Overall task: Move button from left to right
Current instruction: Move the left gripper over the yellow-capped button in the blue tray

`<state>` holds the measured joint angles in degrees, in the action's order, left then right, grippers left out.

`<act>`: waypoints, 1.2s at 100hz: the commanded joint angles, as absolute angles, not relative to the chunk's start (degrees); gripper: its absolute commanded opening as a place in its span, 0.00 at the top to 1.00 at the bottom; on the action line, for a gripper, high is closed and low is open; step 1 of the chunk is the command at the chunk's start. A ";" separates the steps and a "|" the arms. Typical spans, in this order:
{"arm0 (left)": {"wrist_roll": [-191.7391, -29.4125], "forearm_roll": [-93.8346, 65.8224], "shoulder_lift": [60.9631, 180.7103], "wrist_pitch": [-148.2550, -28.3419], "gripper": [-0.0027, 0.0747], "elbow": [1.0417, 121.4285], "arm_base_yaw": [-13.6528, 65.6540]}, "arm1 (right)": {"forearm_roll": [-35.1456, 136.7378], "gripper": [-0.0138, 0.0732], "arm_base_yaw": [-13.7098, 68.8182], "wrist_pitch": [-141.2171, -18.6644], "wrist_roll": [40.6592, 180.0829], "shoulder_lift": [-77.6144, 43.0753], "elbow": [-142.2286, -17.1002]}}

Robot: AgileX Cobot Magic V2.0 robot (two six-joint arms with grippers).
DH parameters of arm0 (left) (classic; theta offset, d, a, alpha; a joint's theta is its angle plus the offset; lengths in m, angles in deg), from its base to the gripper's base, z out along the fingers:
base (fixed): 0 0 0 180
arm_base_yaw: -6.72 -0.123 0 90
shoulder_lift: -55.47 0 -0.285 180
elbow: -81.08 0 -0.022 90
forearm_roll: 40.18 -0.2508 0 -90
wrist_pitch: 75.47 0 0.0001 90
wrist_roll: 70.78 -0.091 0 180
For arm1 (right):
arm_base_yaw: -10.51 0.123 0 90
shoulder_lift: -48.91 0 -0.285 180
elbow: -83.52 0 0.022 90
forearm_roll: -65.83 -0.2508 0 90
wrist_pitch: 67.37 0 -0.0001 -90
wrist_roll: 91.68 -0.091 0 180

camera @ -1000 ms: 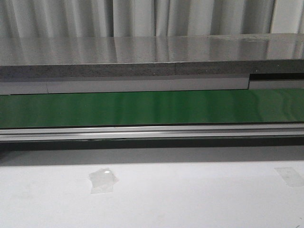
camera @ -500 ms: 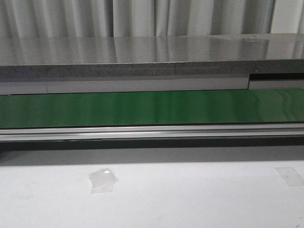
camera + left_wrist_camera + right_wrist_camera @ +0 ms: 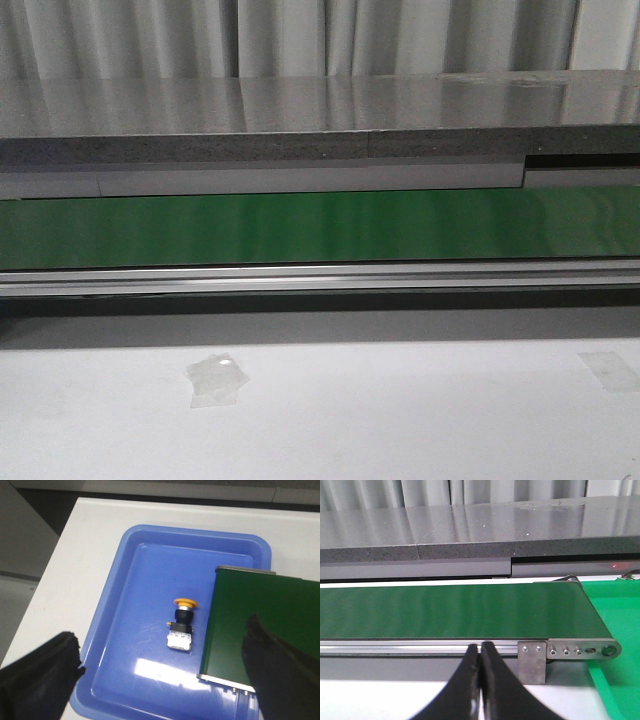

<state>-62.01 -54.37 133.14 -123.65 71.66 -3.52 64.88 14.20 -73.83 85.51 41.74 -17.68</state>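
While the left tool (image 3: 160,675) hangs spread wide above the button (image 3: 182,625), lying on its side mid-tray (image 3: 125,580) just beside the green belt's (image 3: 260,625) end, a descending finger could clip that belt; right tool (image 3: 480,680) is closed, empty.

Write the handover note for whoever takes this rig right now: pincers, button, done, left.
Left pincer: open, empty, above the blue tray.
Right pincer: shut, empty, pointing at the green belt near its end.
Button: lying on its side in the blue tray, beside the belt's end, untouched. The front view shows neither it nor the arms.
Done: nothing yet; no grasp made.
Left: lower the left pincer, grip the button, and move it to the right, probably by way of the belt; a green tray sits past the belt's far end.
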 commanded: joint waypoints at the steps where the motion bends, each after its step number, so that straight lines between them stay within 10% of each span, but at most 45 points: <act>1: -64.24 -51.60 135.50 -119.63 0.17 74.77 -5.61 | 64.90 0.92 14.26 -69.20 85.53 42.50 -18.55; 120: -74.61 -36.21 171.75 -114.31 0.17 85.83 -13.19 | 64.90 0.92 14.26 -69.20 85.53 42.50 -18.55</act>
<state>-74.09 -37.36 173.85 -115.74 83.81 -13.09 64.88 14.20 -73.83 85.51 41.74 -17.68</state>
